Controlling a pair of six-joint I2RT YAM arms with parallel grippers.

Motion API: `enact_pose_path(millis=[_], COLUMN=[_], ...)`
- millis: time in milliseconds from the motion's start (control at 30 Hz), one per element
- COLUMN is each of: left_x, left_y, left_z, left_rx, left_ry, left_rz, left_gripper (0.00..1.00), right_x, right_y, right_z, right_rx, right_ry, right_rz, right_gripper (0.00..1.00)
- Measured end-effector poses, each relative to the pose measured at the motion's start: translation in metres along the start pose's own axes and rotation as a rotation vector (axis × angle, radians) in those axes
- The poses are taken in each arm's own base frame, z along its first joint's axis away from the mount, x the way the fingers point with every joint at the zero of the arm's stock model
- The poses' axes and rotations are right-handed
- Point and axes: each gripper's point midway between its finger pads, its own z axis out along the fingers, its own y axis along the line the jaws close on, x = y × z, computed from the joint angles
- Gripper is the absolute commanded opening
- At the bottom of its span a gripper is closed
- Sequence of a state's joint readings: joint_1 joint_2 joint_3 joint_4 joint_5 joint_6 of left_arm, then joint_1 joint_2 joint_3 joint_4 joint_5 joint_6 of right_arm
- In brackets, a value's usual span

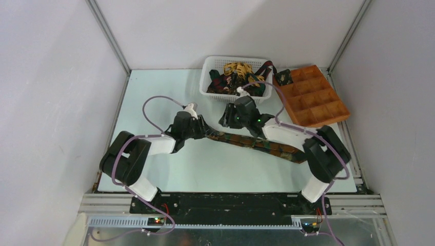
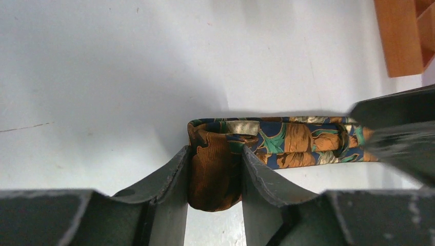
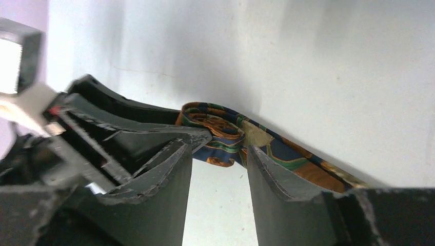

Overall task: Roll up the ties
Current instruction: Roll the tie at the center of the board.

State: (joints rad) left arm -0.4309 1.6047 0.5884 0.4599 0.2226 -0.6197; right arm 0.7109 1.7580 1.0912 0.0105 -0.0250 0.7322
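One tie (image 1: 256, 143), patterned in dark green, brown and orange, lies stretched across the table from the middle toward the right arm. Its left end is folded into a small coil (image 2: 215, 177), and my left gripper (image 2: 215, 154) is closing on that coil. In the top view the left gripper (image 1: 201, 129) sits at the tie's left end. My right gripper (image 3: 220, 151) stands open right beside the coil (image 3: 213, 128), with bare table between its fingers and the fabric just at the tips. More ties (image 1: 233, 77) are piled in the basket.
A white plastic basket (image 1: 208, 66) stands at the back centre. To its right is an orange-brown compartment tray (image 1: 313, 97) with a small dark coil (image 1: 283, 77) in its far-left cell. White walls close in on both sides.
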Motion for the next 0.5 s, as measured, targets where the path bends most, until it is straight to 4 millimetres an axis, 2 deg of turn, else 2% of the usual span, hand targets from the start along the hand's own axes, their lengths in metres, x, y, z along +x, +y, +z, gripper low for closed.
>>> enact_pose_path(millis=[100,200,500], left_x=[0.0,-0.002,-0.012], left_y=[-0.001,-0.007,-0.014], left_z=[-0.002,-0.002,-0.004], left_rx=[-0.034,-0.068,-0.232], left_ry=[0.011,0.018,0.027], left_rz=[0.037,0.092,0.248], left_gripper=[0.4,0.4,0.39], right_x=[-0.022,-0.033,-0.026], right_y=[0.003,-0.005,-0.053], right_z=[-0.027,-0.047,-0.08], right_rx=[-0.023,-0.02,0.056], right_ry=[-0.076,-0.124,-0.16], right_rz=[0.005,0.018,0.064], right_gripper=[0.47,0.48,0.48])
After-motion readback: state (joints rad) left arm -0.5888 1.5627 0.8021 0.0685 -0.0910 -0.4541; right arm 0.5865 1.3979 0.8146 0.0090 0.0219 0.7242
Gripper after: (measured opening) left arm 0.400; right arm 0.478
